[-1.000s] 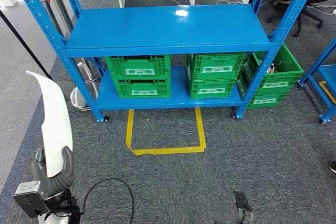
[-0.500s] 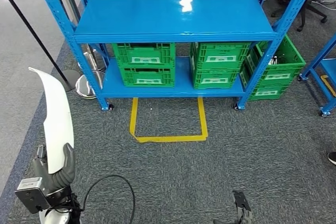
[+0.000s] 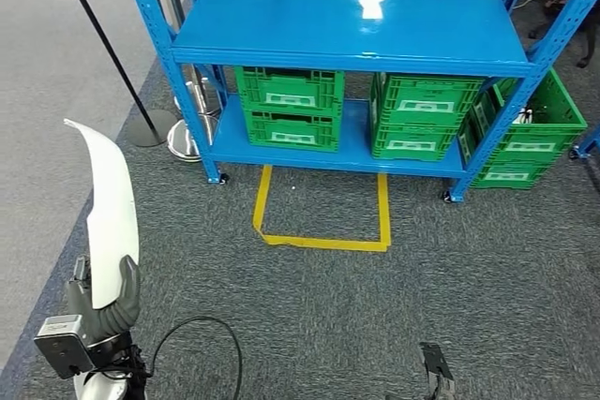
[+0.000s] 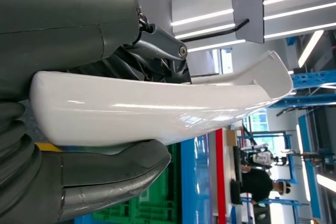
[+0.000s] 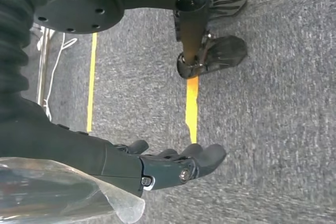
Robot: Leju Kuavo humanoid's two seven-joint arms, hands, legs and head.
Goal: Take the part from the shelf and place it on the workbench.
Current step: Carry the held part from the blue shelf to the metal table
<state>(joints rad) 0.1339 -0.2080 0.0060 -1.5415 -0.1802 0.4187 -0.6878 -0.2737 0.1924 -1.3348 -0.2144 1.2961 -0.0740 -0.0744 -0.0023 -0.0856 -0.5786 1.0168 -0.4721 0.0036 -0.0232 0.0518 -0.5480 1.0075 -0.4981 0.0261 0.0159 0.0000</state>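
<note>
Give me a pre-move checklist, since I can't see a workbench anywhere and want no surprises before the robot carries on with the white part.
1. Part held: ok. The left hand grips the white part near its lower end, thumb across its face.
2. Part upright and free of the blue shelf: ok.
3. Right hand holding nothing: ok, it hangs over the carpet.
4. Workbench in sight: not ok.
5. Path underfoot: ok, the black cable looping beside the left hand is the robot's own.
6. Grip firmness for walking: cannot tell.
</note>
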